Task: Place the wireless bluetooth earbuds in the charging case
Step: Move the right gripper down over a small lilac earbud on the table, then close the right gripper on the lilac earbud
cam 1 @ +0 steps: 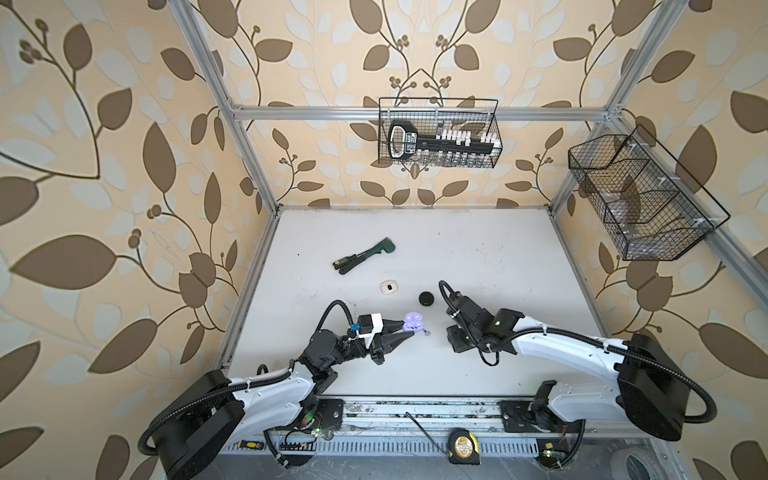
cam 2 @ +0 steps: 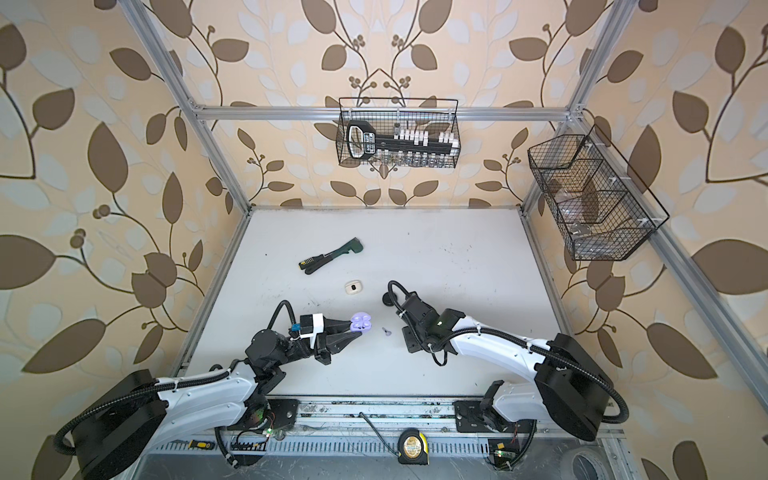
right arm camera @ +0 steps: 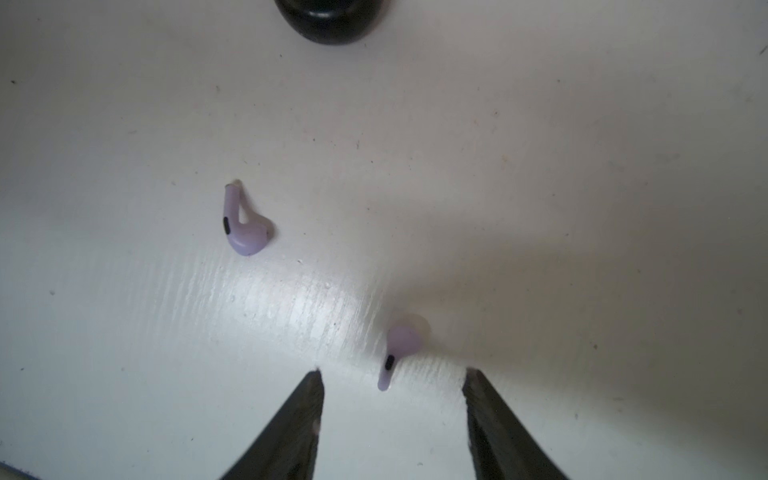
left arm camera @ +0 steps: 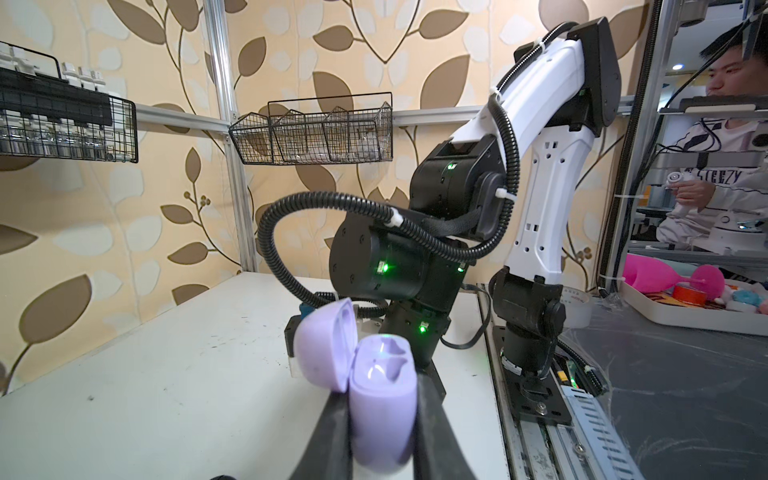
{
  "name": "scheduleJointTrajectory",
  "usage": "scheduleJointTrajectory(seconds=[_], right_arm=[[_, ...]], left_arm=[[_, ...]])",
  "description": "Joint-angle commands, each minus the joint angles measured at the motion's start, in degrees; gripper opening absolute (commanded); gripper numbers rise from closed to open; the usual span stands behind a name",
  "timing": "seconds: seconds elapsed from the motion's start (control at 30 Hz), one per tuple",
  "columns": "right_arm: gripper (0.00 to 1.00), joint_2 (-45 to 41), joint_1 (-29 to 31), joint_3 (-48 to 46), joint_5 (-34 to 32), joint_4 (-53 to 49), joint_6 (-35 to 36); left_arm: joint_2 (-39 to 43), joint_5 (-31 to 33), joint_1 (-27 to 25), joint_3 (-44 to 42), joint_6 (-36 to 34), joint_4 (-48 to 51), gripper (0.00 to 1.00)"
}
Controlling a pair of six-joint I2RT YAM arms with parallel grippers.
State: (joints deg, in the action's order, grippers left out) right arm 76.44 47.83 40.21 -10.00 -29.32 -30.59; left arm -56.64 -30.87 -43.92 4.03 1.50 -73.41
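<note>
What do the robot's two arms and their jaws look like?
The left arm and the right arm have glossy white shells between chunky black joints. Black ribbed cable hoses loop alongside, fastened with white zip ties. Small green lights glow on the black joints. The jaws are black, long and tapered to thin points.

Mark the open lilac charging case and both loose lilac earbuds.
open lilac charging case (left arm camera: 382, 415), left wrist view, front of its lower shell.
lilac earbud nearest the right fingers (right arm camera: 295, 424): (right arm camera: 401, 343), right wrist view, its rounded head.
other lilac earbud (right arm camera: 247, 239), right wrist view, its rounded head.
</note>
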Motion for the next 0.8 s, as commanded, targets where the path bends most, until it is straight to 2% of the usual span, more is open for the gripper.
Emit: scheduleJointTrajectory(seconds=[0.0,0.77], right_arm=[[0.52,1.6,-0.2,-0.4,1.3,1.0,-0.3],[0.43,6.7,1.2,0.0,-0.2,1.4,-0.6]], left_arm=[[1.5,0.4,-0.4,0.2,-1.1,-1.4,0.00],[3.6,-0.9,-0.4,0.9,-1.8,2.0,0.00]])
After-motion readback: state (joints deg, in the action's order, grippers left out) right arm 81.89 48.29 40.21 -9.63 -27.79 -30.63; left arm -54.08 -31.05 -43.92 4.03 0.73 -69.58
